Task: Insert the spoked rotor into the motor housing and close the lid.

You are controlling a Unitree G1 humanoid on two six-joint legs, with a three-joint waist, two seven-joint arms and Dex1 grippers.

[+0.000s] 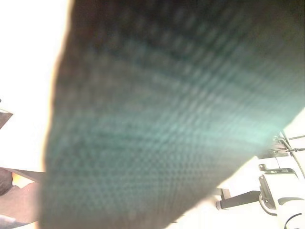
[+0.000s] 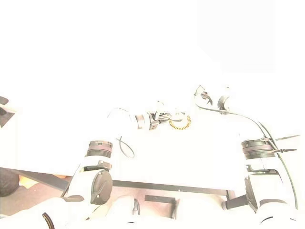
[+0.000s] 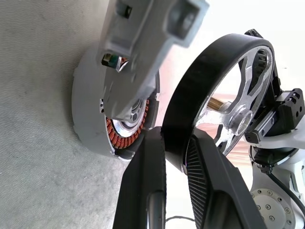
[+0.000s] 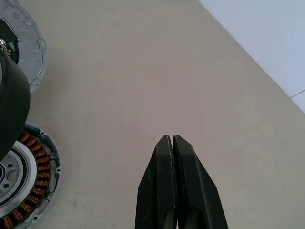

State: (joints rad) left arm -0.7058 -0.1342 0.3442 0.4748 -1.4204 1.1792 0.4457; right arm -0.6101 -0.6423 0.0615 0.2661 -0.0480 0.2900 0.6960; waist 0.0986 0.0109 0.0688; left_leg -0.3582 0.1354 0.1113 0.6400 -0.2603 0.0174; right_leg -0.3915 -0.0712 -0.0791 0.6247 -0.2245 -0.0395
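My left gripper (image 3: 174, 138) is shut on the black rim of the spoked rotor (image 3: 238, 114), a black ring with silver spokes and hub. It holds the rotor on edge, right beside the motor housing (image 3: 90, 119). The housing is a grey round shell with copper windings (image 4: 33, 186) and lies on the tan table. The rotor's rim (image 4: 12, 109) overlaps the housing's edge in the right wrist view. A grey round lid (image 4: 31, 47) lies flat past the housing. My right gripper (image 4: 171, 138) is shut and empty, hovering over bare table to the side. The windings (image 2: 180, 123) also show between both arms.
A dark woven strap (image 1: 167, 119) blocks most of the left eye view. The table's front edge (image 2: 167, 185) runs below the arms. A blurred grey bracket-like part (image 3: 143, 47) hangs close in front of the housing. The table's far edge (image 4: 248, 52) meets a pale surface.
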